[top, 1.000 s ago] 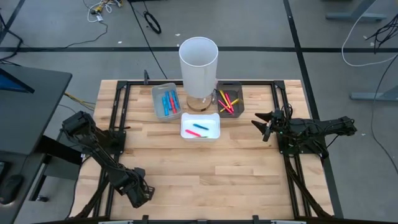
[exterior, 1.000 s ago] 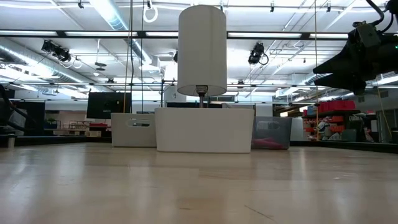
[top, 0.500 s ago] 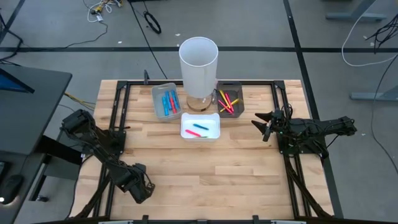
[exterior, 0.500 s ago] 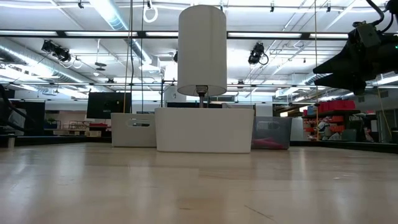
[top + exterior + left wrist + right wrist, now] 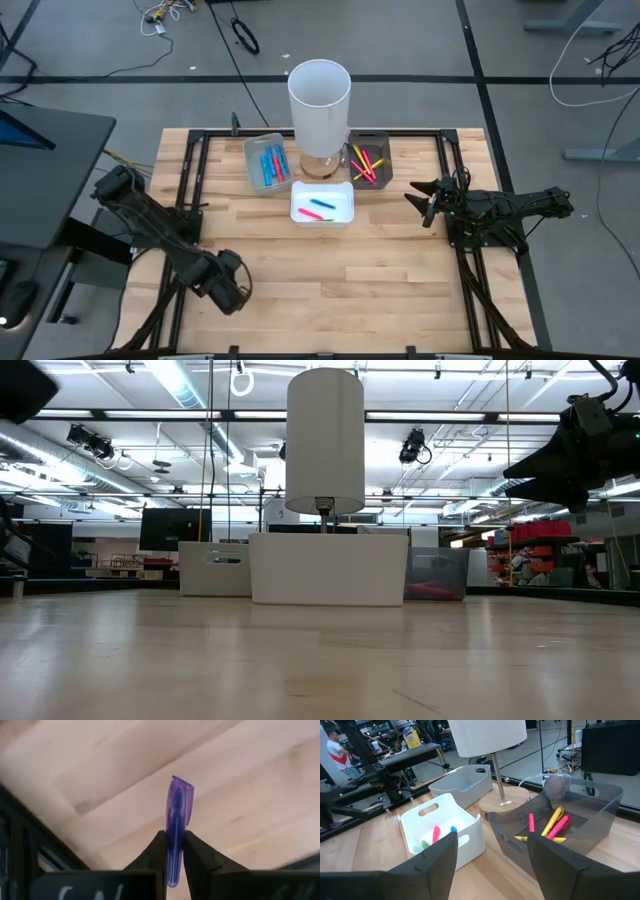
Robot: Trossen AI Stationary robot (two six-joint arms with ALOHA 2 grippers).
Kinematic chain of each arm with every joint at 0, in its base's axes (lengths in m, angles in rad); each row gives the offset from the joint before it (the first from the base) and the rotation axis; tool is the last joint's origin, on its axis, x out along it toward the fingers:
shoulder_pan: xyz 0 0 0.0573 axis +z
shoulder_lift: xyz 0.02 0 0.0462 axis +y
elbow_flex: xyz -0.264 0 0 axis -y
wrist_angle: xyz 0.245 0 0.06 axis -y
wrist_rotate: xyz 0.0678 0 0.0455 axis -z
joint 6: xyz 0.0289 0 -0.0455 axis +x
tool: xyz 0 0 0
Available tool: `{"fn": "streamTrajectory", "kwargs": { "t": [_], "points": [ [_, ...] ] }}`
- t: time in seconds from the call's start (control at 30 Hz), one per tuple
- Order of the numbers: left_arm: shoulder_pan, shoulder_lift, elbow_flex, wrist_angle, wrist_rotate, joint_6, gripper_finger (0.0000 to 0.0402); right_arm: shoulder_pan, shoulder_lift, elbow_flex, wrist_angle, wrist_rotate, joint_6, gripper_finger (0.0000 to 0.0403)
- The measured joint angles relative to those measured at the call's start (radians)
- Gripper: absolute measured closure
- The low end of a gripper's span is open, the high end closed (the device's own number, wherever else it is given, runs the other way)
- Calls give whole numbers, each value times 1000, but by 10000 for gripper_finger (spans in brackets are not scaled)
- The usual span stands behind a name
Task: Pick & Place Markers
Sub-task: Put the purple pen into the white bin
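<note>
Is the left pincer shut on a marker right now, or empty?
Shut on one. In the left wrist view the left pincer has both fingers pressed against a purple marker, which sticks out past them above the table.

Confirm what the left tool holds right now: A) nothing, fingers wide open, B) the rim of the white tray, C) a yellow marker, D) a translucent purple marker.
D: the left wrist view shows the left tool shut on a translucent purple marker above the wooden table.
</note>
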Motion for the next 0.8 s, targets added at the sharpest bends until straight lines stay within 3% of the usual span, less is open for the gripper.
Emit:
{"fn": "streamTrajectory", "kwargs": {
  "t": [0.43, 0.8],
  "points": [
    [117, -3, 271, -238, -114, 364, 360, 0, 0, 0, 0, 0, 0, 160],
    [197, -3, 389, -312, -90, 693, 361, 0, 0, 0, 0, 0, 0, 160]
  ]
}}
